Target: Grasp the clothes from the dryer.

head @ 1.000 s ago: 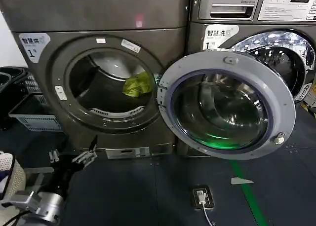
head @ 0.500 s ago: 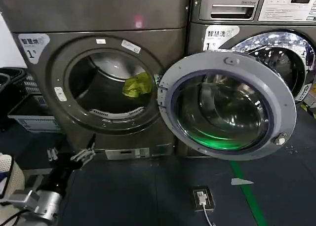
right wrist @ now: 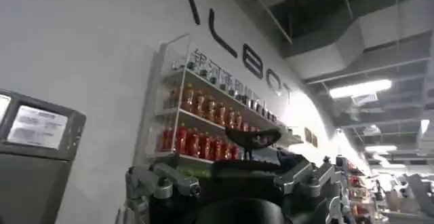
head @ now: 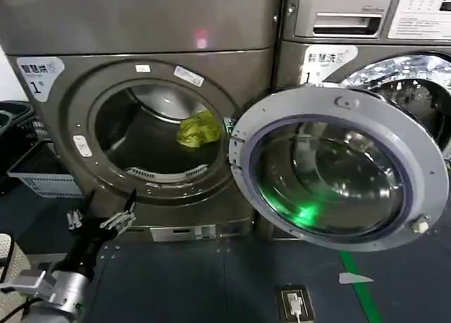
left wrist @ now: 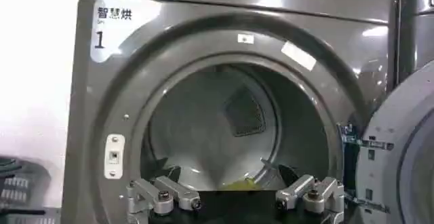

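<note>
Clothes (head: 198, 129) in dryer (head: 141, 27), left tool (head: 101, 218) open, empty

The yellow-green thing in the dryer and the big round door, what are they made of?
The clothes look like soft cloth: wrinkled, matte, slumped in folds. The door seems to be glass in a pale grey ring, probably plastic or painted metal; the window is see-through and shiny with reflections.

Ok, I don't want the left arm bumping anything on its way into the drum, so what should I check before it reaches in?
1. Dryer door swung open: ok.
2. Clothes visible inside the drum, toward its right side: ok.
3. Left gripper open: ok.
4. Left gripper empty, below and outside the porthole: ok.
5. Left gripper lined up with the clothes: not ok, it sits low and left.
6. Right gripper away from the dryer: ok, facing a drinks shelf.
</note>
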Controlling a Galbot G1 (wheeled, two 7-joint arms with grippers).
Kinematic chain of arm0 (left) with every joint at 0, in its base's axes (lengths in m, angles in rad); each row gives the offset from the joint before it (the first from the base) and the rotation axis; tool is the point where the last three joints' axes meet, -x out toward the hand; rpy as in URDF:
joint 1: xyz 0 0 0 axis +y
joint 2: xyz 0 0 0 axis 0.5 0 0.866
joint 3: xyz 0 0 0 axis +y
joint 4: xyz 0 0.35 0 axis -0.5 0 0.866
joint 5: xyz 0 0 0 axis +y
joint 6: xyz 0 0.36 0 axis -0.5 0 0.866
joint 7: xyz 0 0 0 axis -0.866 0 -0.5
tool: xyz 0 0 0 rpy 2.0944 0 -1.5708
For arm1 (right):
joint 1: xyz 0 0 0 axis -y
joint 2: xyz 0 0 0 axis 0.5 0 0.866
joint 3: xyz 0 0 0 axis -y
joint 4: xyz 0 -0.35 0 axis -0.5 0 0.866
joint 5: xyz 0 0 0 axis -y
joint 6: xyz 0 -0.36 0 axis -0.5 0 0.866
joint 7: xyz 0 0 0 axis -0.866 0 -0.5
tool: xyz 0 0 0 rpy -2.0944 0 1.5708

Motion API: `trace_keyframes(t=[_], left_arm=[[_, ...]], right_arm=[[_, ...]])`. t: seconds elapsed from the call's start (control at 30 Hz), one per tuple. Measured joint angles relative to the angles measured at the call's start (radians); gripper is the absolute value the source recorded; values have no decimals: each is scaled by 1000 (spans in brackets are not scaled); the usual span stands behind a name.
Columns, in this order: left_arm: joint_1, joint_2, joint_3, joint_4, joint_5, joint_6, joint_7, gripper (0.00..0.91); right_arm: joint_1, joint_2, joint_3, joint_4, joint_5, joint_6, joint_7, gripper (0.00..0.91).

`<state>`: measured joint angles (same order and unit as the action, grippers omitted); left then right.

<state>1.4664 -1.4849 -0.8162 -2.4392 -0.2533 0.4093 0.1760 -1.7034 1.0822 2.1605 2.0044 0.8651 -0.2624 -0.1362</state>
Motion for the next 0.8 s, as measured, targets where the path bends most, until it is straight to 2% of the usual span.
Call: trace_keyframes(t=[0.8], left_arm=[[2,2,3,5,-2,-2,0,907]], right_arm=[[-6,5,-4,15,2,5,-6,907]])
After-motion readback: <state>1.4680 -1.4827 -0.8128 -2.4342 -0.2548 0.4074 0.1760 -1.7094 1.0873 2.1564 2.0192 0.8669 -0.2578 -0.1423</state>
